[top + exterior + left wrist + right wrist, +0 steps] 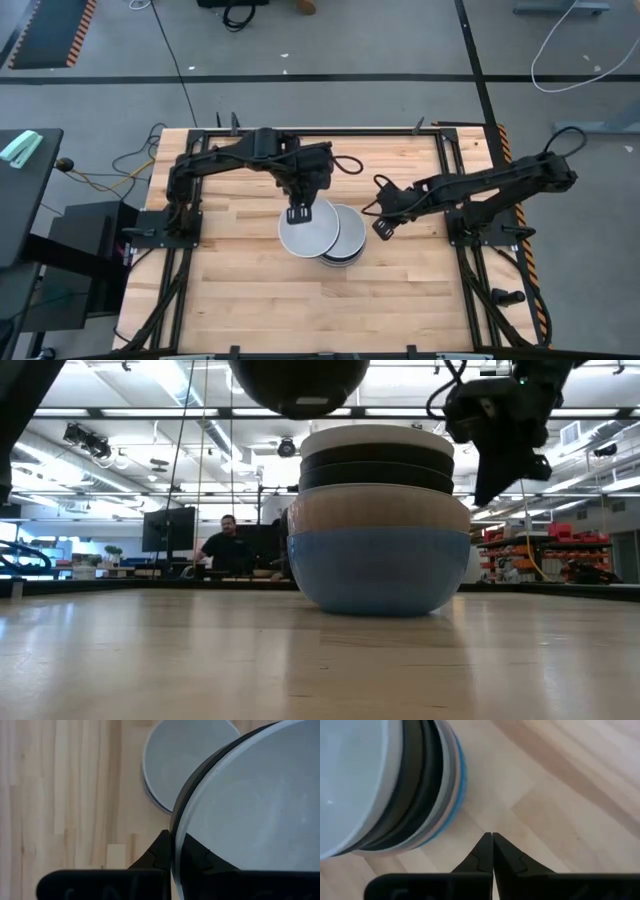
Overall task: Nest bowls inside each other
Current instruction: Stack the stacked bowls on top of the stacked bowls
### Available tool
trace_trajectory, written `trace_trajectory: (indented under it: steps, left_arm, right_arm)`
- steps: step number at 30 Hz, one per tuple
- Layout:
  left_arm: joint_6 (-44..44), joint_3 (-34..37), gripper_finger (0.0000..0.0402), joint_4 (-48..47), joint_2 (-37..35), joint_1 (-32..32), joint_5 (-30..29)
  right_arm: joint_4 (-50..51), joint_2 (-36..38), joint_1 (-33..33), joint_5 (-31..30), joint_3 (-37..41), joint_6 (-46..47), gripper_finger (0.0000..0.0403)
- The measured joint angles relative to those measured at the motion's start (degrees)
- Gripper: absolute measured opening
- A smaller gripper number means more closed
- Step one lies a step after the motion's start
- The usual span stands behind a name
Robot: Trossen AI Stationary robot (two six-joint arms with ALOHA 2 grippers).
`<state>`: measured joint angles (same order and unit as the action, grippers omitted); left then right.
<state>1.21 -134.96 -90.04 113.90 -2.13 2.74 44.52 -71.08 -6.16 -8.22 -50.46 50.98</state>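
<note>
A stack of nested bowls (348, 243) stands at the table's middle. In the low view the stack (378, 525) shows a blue bowl at the bottom, a pale pinkish one above it, dark ones above that and a white one on top. My left gripper (299, 214) is shut on another bowl (306, 238), dark outside and pale grey inside. This bowl (298, 382) hangs above the stack, a little to its left. My right gripper (382, 229) is shut and empty, just right of the stack and over bare wood (555, 810). My left gripper pinches the held bowl's rim (176, 827) on its far side, one finger (159, 854) outside the wall and the other inside the bowl. The fingers point steeply down from above. The bowl is lifted clear, mouth up and roughly level, partly over the stack's top bowl (190, 765).
Bare wooden tabletop (250, 300) lies on the near side and on the left. Black frame rails (470, 300) run along the table's sides. In the room beyond the far edge, a person (228, 546) sits at screens.
</note>
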Motion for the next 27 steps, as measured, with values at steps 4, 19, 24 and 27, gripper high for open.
trace_trajectory:
  steps: [4, 19, 24, 27]
  left_arm:
    - [0.8, 0.0, 0.0018, 0.0, -0.3, 1.3, 0.1]
    - [1.9, 0.0, 0.0018, 0.0, -0.9, 4.4, 0.1]
    - [1.6, 0.0, 0.0018, 0.0, -1.1, 4.4, 0.1]
    - [1.6, 0.0, 0.0018, 0.0, -1.1, 4.6, 0.1]
  right_arm:
    - [-5.0, -0.5, -0.8, 0.8, 2.9, 0.4, 0.0004]
    - [-20.1, -0.7, -3.1, 3.1, 10.5, 3.9, 0.0001]
    - [-24.8, -4.9, -3.8, 4.7, 10.5, 4.6, 0.0001]
    - [-29.5, -8.2, -3.8, 5.1, 10.5, 4.6, 0.0]
